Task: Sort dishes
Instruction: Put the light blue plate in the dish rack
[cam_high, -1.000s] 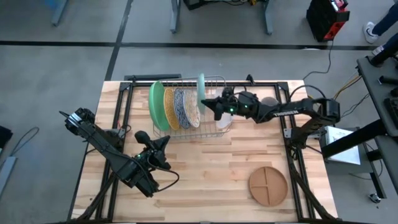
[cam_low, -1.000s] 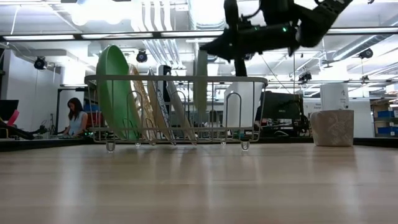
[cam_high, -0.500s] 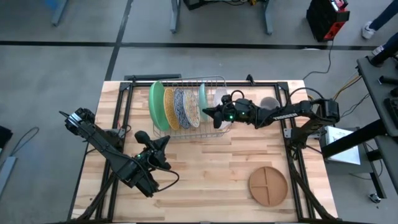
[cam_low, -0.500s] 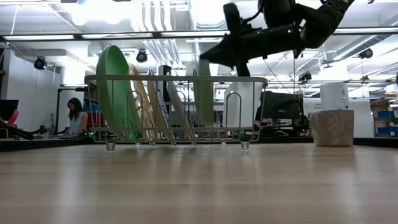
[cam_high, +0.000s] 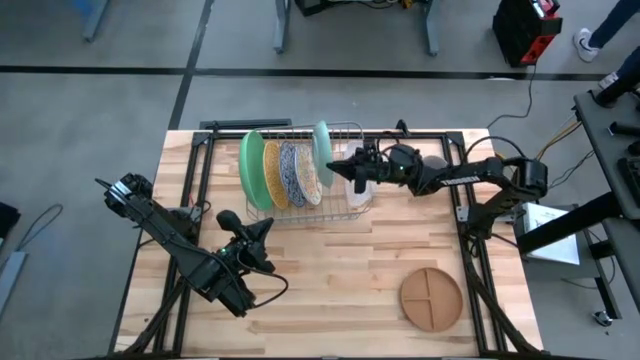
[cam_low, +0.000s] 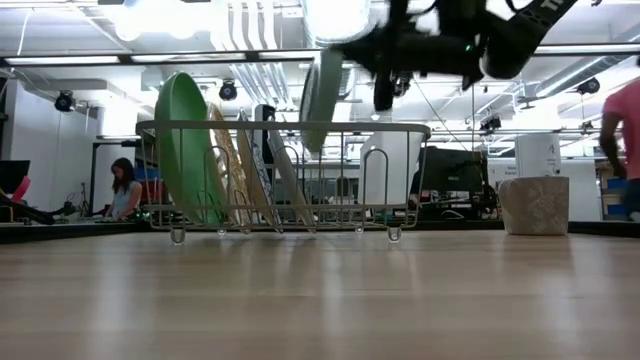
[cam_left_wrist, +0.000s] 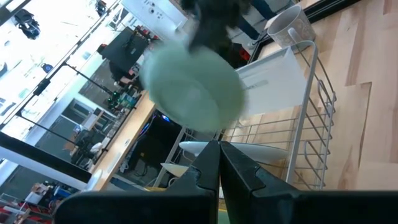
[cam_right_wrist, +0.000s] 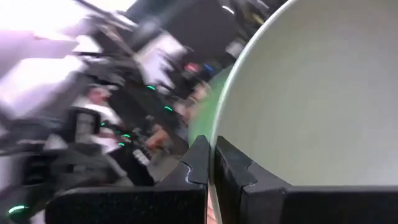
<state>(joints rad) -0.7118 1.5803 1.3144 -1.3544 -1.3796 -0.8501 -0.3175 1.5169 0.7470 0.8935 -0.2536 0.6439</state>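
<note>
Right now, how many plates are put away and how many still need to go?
Four plates stand in the rack: the green plate, the gold plate and two patterned plates. The right gripper holds the pale teal plate tilted above the rack, not in a slot. The brown divided plate lies on the table. The left gripper waits, shut.

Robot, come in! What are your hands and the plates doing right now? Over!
Right gripper shut on pale teal plate, above wire rack. Left gripper shut, waiting near table front. Four plates racked; brown divided plate on table.
</note>
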